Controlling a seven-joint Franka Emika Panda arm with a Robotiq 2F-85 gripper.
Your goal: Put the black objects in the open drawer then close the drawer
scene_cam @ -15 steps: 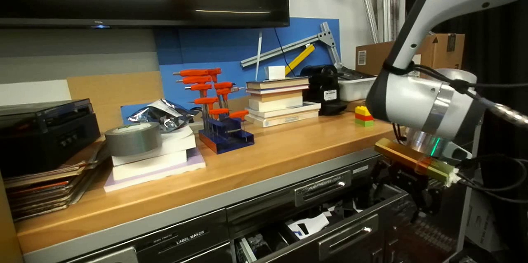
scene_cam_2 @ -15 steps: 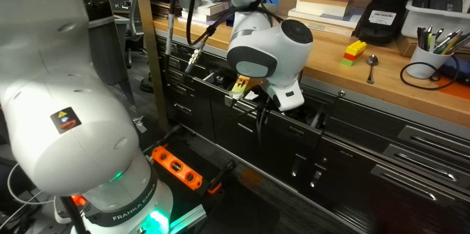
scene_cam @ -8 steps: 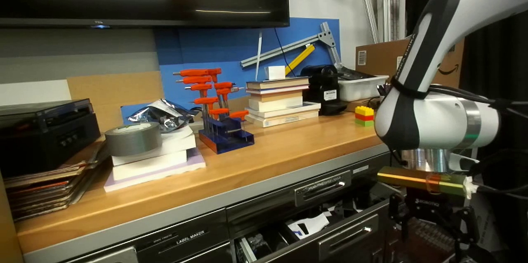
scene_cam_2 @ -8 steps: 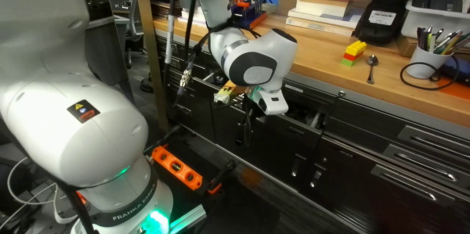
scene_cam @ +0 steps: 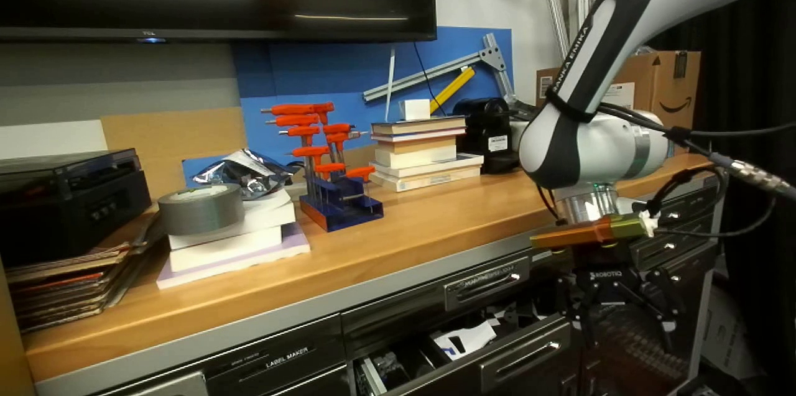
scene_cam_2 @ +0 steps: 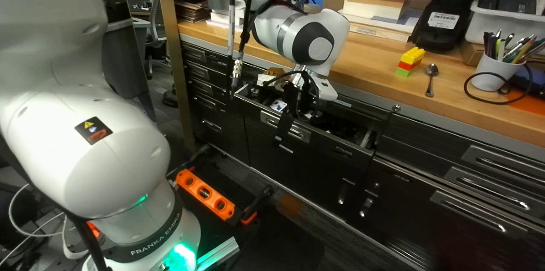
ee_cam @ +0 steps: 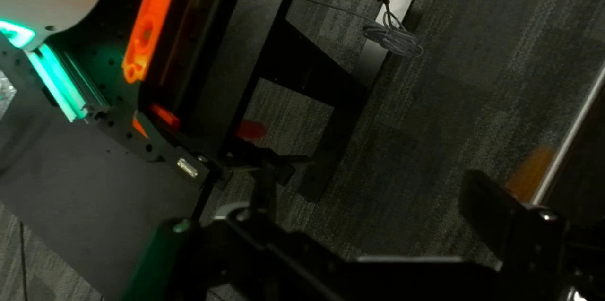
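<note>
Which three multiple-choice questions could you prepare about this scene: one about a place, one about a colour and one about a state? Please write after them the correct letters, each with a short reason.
1. Where does the metal spoon lie?
A) On the floor
B) On the wooden countertop
C) Inside the pen cup

2. What colour is the top of the toy-brick stack?
A) Yellow
B) Blue
C) White

3. In what state are the Robotiq gripper and the wide drawer?
A) Both shut
B) Gripper shut, drawer open
C) Both open

1: B, since it rests there beside the toy-brick stack in an exterior view.
2: A, since yellow sits above red and green.
3: C, since the fingers stand apart with nothing between them, and both exterior views look into the drawer.
</note>
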